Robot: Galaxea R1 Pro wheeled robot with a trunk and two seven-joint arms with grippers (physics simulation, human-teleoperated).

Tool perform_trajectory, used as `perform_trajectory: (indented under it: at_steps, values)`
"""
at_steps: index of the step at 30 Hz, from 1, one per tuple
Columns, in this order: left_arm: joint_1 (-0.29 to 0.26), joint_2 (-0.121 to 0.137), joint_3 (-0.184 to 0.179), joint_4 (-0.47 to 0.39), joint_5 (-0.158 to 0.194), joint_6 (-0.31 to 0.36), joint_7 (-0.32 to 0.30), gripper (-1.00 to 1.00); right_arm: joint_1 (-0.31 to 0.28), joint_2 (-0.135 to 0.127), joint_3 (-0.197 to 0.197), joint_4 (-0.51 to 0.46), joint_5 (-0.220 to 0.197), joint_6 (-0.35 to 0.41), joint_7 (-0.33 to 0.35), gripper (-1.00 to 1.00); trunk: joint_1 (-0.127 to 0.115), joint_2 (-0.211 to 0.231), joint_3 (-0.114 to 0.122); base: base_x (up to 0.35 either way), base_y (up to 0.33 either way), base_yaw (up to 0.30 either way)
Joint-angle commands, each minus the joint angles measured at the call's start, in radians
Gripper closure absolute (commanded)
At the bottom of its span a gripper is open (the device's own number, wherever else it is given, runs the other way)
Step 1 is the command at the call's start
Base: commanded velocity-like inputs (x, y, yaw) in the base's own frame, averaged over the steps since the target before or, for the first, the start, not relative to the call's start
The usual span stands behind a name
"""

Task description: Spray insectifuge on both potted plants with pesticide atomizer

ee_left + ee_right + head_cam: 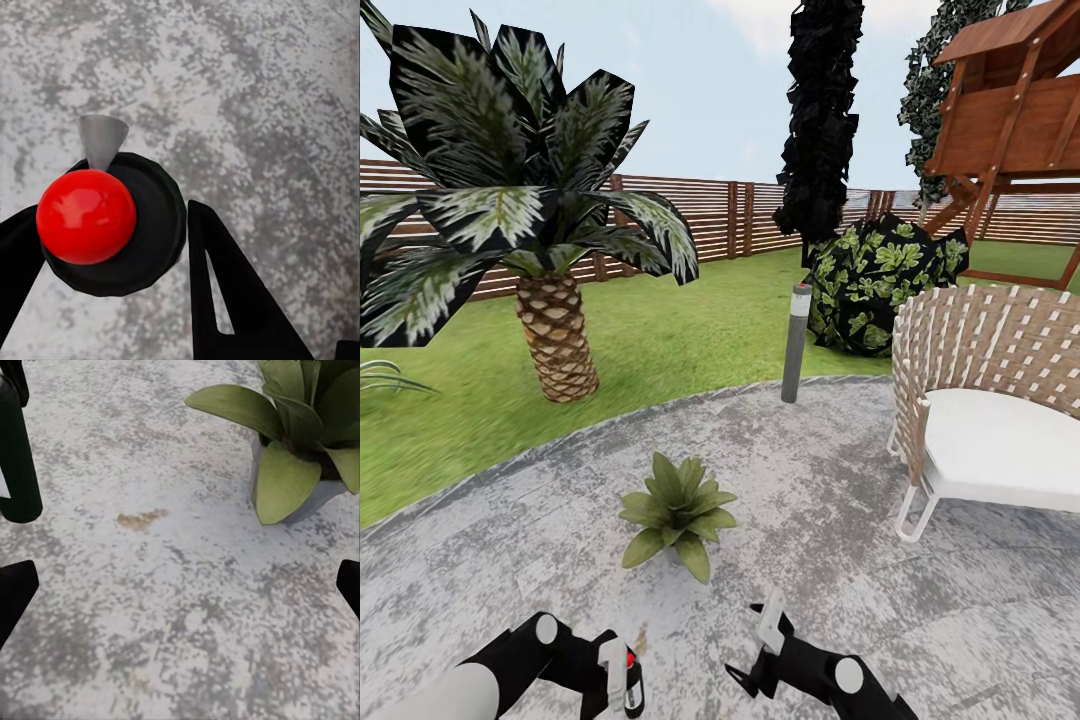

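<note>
Down at the bottom of the head view, the left gripper (622, 680) is clenched on the pesticide atomizer (630, 672), a slim dark green bottle with a white band and a red knob on its dark top. The bottle stands upright, its long axis vertical, held above the round grey speckled stone patio (840, 520). From the left wrist view the camera looks straight down that axis: the red knob and round dark cap of the atomizer (112, 225) sit between the black fingers (225, 292), and a small grey cone-shaped nozzle sticks out sideways from the cap, aimed away from the wrist across the stone. In the right wrist view the dark green body of the atomizer (16, 465) shows upright at the edge.

The right gripper (765, 640) hovers near it with its fingers released and spread wide, nothing between them; its two dark fingertips (15, 596) sit far apart.

One potted plant (678, 512), a low rosette of broad pointed green leaves, stands on the patio just ahead of both grippers; its small round grey pot shows under the leaves of the plant (300, 442).

Beyond lie green lawn (660, 340), a scaly-trunked palm (550, 330), a grey bollard light (795, 345), a wicker chair (990, 400) and a brown slatted fence (710, 215).
</note>
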Motion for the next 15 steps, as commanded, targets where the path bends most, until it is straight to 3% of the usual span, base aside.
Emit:
perform_trajectory:
  at_steps: [1,10,11,15]
  values:
    - [0.000,-0.001,0.004,-0.002,-0.011,-0.005,-0.002,1.00,-0.001,0.001,-0.002,-0.001,0.010,-0.006,0.003,-1.00,0.000,0.000,-0.001,0.000,0.000,0.000]
    - [-0.013,-0.033,0.000,-0.004,-0.055,-0.001,-0.005,1.00,-0.004,0.008,0.000,-0.011,0.010,-0.005,0.054,-1.00,0.000,0.000,-0.001,0.000,0.000,0.000]
    - [-0.013,-0.039,0.000,-0.004,-0.060,0.000,-0.005,1.00,-0.006,0.009,0.002,-0.011,0.010,-0.005,0.059,1.00,0.000,0.000,-0.001,0.000,0.000,0.000]
    - [-0.015,-0.062,0.000,-0.004,-0.080,0.001,-0.007,1.00,-0.010,0.009,0.025,-0.011,0.010,-0.005,0.082,1.00,0.000,0.000,-0.001,0.000,0.000,0.000]
